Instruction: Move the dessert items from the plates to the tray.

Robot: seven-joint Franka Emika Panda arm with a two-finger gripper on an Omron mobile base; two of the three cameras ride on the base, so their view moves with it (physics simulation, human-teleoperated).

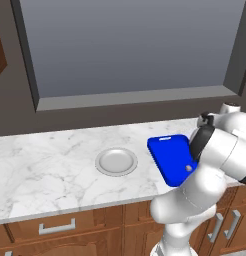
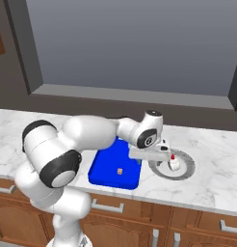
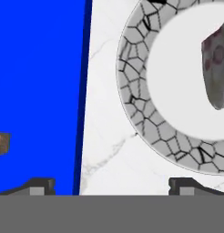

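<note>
One tan morsel (image 2: 120,171) lies on the blue tray (image 2: 103,169) (gripper (image 2: 161,159) empty, fingers spread) beside the red-topped morsel's (image 2: 174,163) plate (image 2: 187,167)

No writing, label, brand, number or sign can be read anywhere: the blue tray (image 2: 107,170), the two grey plates (image 1: 116,161), the marble counter (image 1: 40,170) and the cabinet fronts (image 1: 60,227) all carry none

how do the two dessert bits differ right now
The tan-brown morsel already lies on the blue tray; the whitish red-topped morsel still sits on its plate. The tan one is blocky and plain, the other rounded with a red cap. Both are tiny, and neither is in the gripper.
</note>
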